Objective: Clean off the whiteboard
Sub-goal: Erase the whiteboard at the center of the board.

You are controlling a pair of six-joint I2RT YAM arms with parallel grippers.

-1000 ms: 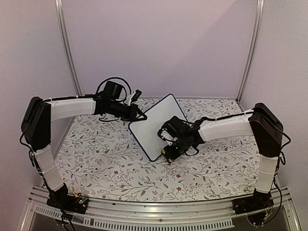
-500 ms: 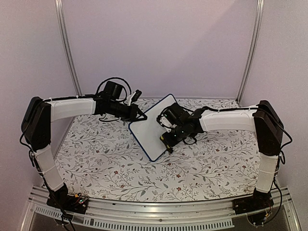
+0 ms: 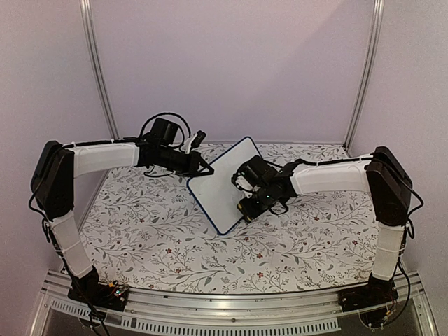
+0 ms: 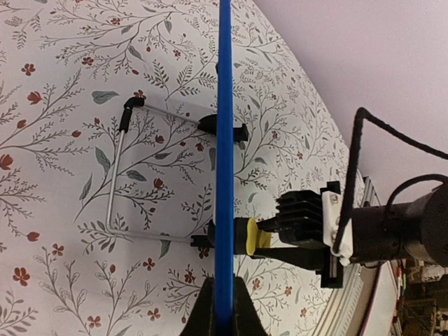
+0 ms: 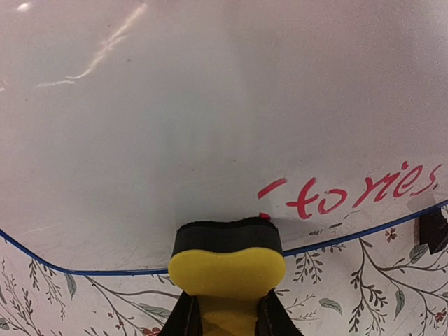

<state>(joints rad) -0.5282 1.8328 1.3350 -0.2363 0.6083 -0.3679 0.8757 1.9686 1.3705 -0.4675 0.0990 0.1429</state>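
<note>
The whiteboard point(image 3: 220, 187) is seen on the far middle part of the table point(image 3: 154, 231), which is covered with a flowered cloth. The board is stood on its lower edge and leaned back, between the two arms. In the left wrist view it is seen from the side as a thin blue line, and a wire stand point(image 4: 115, 189) is seen behind it, lying on the cloth.

The left gripper point(image 4: 224, 313) is pressed together on the blue edge of the board, at the upper left side of it as seen from above.

The right gripper point(image 5: 227, 318) is closed on a yellow eraser point(image 5: 227, 269), which is pinched between the two fingers. The dark felt face of the eraser is laid against the white surface, close to the lower blue edge. Red writing point(image 5: 350, 196) is seen on the board just to the right of the eraser, along the same edge. The surface above and to the left of the eraser is white, with only light reflections on it.
</note>
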